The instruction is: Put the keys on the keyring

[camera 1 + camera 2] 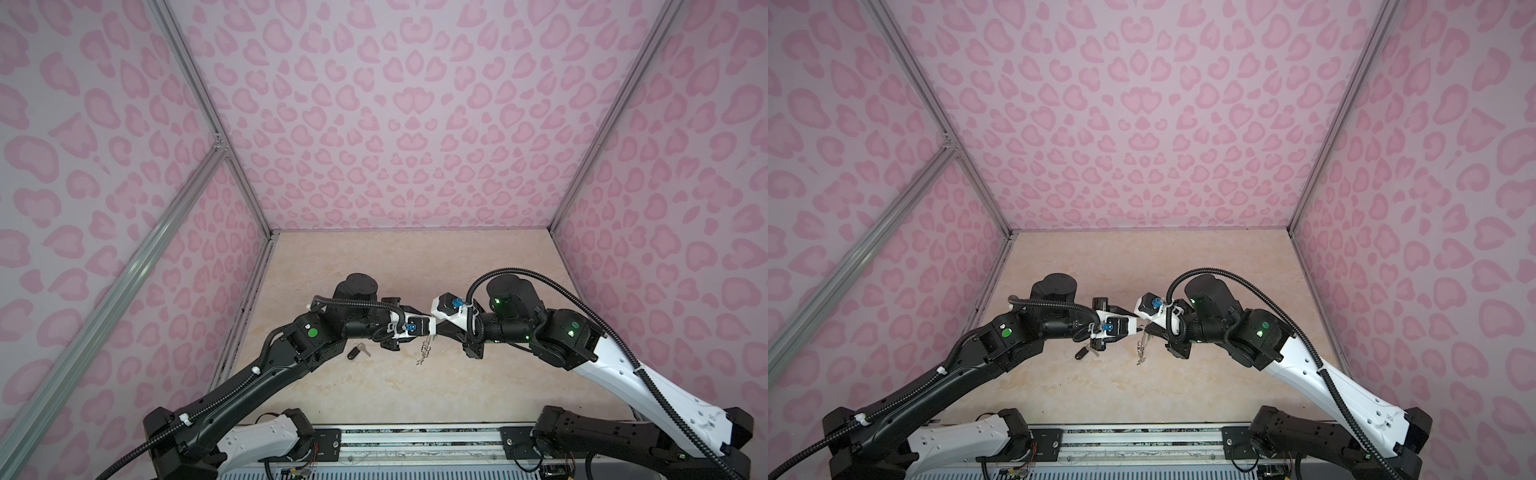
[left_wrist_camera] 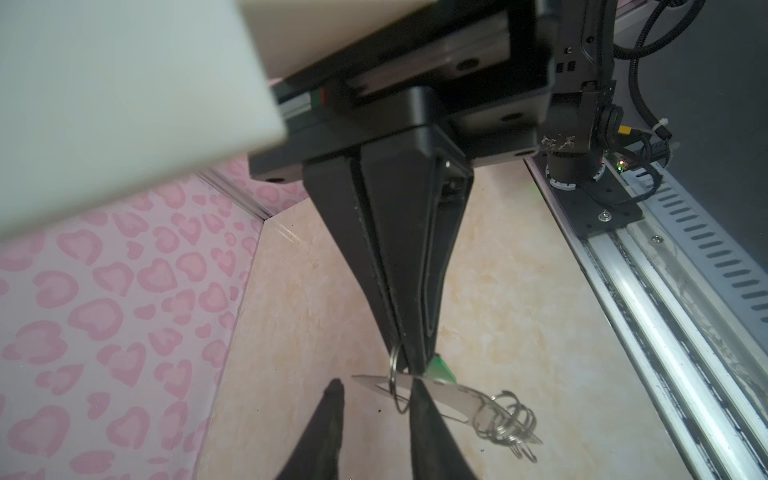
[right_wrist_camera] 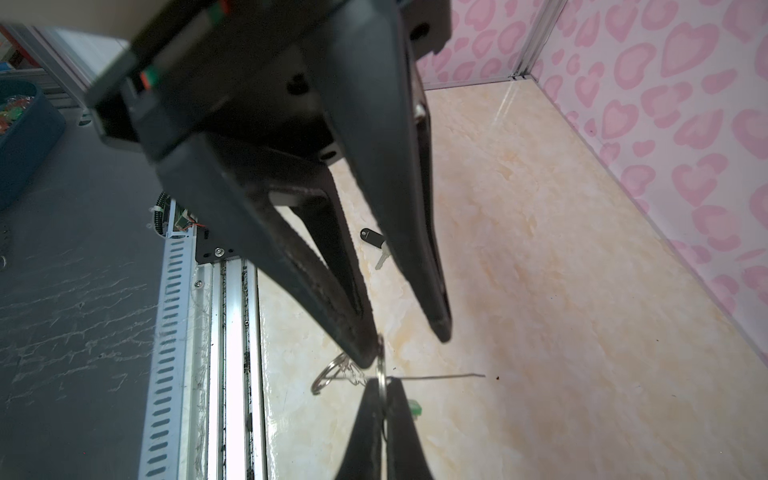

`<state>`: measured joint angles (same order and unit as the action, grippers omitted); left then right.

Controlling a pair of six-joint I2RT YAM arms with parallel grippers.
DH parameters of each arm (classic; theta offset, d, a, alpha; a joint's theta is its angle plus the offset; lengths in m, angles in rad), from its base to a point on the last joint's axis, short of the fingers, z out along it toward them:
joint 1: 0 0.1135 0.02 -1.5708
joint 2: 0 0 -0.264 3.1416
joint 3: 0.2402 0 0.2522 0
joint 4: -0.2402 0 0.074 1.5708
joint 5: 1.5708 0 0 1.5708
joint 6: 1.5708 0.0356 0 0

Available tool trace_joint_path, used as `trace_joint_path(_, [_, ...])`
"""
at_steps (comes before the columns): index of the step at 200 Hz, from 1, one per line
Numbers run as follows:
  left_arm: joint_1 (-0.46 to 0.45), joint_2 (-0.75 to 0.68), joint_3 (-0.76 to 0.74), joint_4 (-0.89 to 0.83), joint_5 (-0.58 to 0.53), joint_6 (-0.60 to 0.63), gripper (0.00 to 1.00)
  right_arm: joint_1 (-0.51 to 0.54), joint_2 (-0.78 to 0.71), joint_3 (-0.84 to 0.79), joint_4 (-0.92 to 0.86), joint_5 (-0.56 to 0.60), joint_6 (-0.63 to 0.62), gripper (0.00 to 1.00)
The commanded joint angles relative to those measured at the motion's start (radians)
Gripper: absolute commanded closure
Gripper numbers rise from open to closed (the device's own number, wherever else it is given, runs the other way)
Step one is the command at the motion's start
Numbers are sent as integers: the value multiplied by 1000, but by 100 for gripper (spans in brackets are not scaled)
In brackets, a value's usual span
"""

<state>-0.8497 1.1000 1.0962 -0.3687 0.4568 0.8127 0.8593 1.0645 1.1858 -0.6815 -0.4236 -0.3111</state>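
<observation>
The keyring [image 2: 449, 395] [image 1: 1143, 347], a flat grey plate with a bunch of wire rings [image 2: 505, 419] at one end, hangs above the table between both arms [image 1: 424, 351]. My right gripper [image 3: 381, 384] is shut on one wire ring [image 2: 394, 380] of it. A green tag [image 2: 442, 368] [image 3: 414, 405] peeks out beside those tips; its key is hidden. My left gripper [image 2: 376, 386] stands partly open and is closing, a wire ring between the fingertips. The black-tagged key [image 1: 357, 352] [image 1: 1084, 353] [image 3: 372, 239] lies on the table under the left arm.
Pink patterned walls [image 1: 395, 124] close in the beige table [image 1: 415, 395] on three sides. A metal rail [image 1: 415, 436] with both arm bases runs along the front edge. A blue bin [image 3: 25, 137] sits outside the cell.
</observation>
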Motion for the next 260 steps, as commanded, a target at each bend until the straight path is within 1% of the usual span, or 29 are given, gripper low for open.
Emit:
trace_joint_path(1, [-9, 10, 19, -30, -33, 32, 73, -1, 2, 1, 5, -13, -10, 100])
trace_joint_path(50, [-30, 20, 31, -25, -41, 30, 79, -1, 6, -3, 3, -19, -8, 100])
trace_joint_path(110, [-42, 15, 31, -13, -47, 8, 80, -1, 9, -8, 4, -17, -11, 100])
trace_joint_path(129, [-42, 15, 30, -15, -50, 7, 86, -1, 9, -7, 7, -17, -11, 100])
trace_joint_path(152, [-43, 16, 30, -14, -40, 5, 89, -1, 11, -9, 8, -18, -10, 100])
trace_joint_path(177, [-43, 18, 25, -10, -35, -1, 97, -1, 12, -10, 14, -19, -10, 100])
trace_joint_path(192, [-43, 16, 19, -1, -26, -15, 97, -1, 9, -15, 19, -12, -10, 100])
trace_joint_path(208, [-42, 11, 12, 24, -25, -53, 97, 0, -6, -27, 25, 14, -14, 84])
trace_joint_path(229, [-28, -1, -8, 75, 12, -106, 97, -1, -47, -58, 47, 72, -20, 73])
trace_joint_path(239, [-14, -7, -24, 120, 42, -145, 97, -1, -69, -73, 60, 95, -21, 70])
trace_joint_path(260, [22, -25, -72, 243, 108, -241, 97, -2, -120, -107, 103, 123, -19, 69])
